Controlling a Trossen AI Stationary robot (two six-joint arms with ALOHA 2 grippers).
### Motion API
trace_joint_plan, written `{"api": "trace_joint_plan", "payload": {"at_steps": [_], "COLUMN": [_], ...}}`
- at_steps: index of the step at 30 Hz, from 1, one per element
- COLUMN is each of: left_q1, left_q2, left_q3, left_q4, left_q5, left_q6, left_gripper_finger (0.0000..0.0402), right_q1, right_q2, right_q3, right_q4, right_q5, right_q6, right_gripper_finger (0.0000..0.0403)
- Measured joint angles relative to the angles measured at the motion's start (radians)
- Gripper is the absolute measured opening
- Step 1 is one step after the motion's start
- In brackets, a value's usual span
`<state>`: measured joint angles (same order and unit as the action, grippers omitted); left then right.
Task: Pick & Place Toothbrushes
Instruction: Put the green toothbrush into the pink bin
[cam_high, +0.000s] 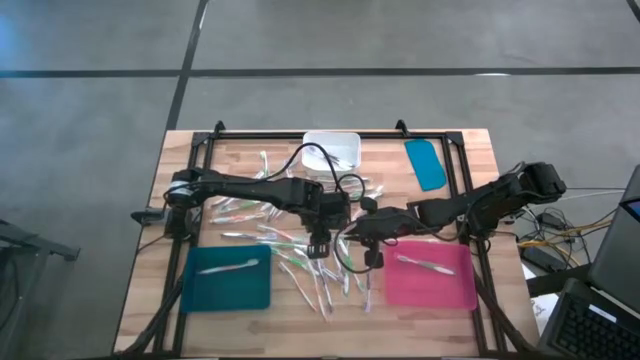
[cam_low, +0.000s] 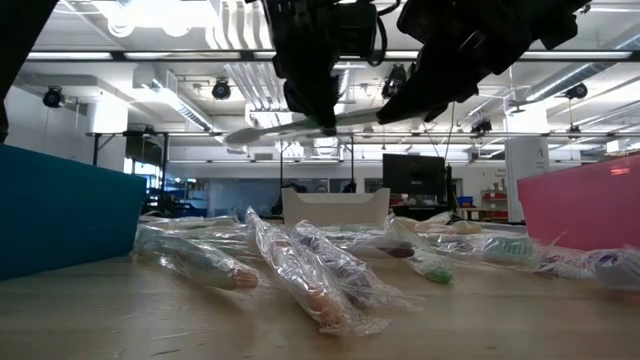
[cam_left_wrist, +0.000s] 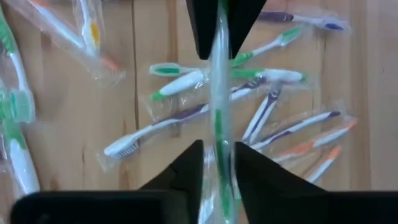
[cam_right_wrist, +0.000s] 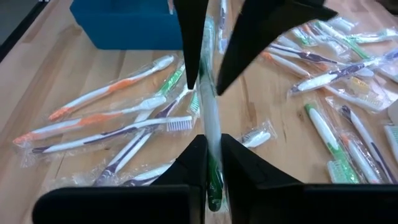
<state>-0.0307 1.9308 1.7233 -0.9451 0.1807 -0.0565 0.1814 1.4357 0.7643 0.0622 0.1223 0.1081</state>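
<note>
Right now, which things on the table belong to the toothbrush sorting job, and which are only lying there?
Belong to the job:
- wrapped toothbrush held in the air between left claw and right claw
- loose toothbrushes
- teal tray
- pink tray

Only lying there:
- white bin
- blue lid

Light wooden table (cam_high: 150, 300) with smooth planks, toothbrushes (cam_right_wrist: 112, 127) of smooth plastic in shiny, crinkly clear wrappers, teal tray (cam_high: 228, 283) and pink tray (cam_high: 432, 280) of matt plastic, white bin (cam_high: 332, 147) of plain plastic, dark matt gripper fingers (cam_right_wrist: 186, 162)
</note>
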Motion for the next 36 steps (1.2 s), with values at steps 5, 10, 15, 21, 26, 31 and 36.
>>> {"api": "trace_joint_plan", "payload": {"at_steps": [5, 10, 15, 21, 26, 31, 36], "left_q1": [0.0, 0.01, 0.01, 0.011, 0.008, 0.009, 0.009], "left_q2": [-0.001, -0.013, -0.044, -0.097, -0.164, -0.286, -0.437], "left_q3": [0.0, 0.0, -0.006, -0.047, -0.126, -0.308, -0.591], "left_q4": [-0.001, -0.012, 0.024, 0.219, 0.352, 0.585, 1.024], "left_q5": [-0.062, -0.096, -0.232, -0.305, -0.33, -0.363, -0.364], "left_q6": [0.007, 0.018, 0.01, 0.045, 0.06, 0.056, 0.043], "left_gripper_finger": [0.0185, 0.0242, 0.0255, 0.0253, 0.0252, 0.0252, 0.0252], "right_q1": [0.0, 0.0, -0.002, 0.003, 0.01, 0.01, 0.012], "right_q2": [0.0, 0.0, 0.0, 0.0, 0.0, 0.0, 0.0], "right_q3": [0.0, 0.0, 0.0, -0.002, -0.002, -0.002, -0.002], "right_q4": [-0.002, -0.003, -0.009, -0.038, -0.046, -0.058, -0.057], "right_q5": [0.0, 0.004, 0.016, -0.008, 0.003, 0.002, 0.005], "right_q6": [0.001, 0.002, 0.005, 0.016, 0.018, 0.022, 0.023], "right_gripper_finger": [0.0027, 0.0027, 0.0027, 0.0027, 0.0027, 0.0027, 0.0027]}}
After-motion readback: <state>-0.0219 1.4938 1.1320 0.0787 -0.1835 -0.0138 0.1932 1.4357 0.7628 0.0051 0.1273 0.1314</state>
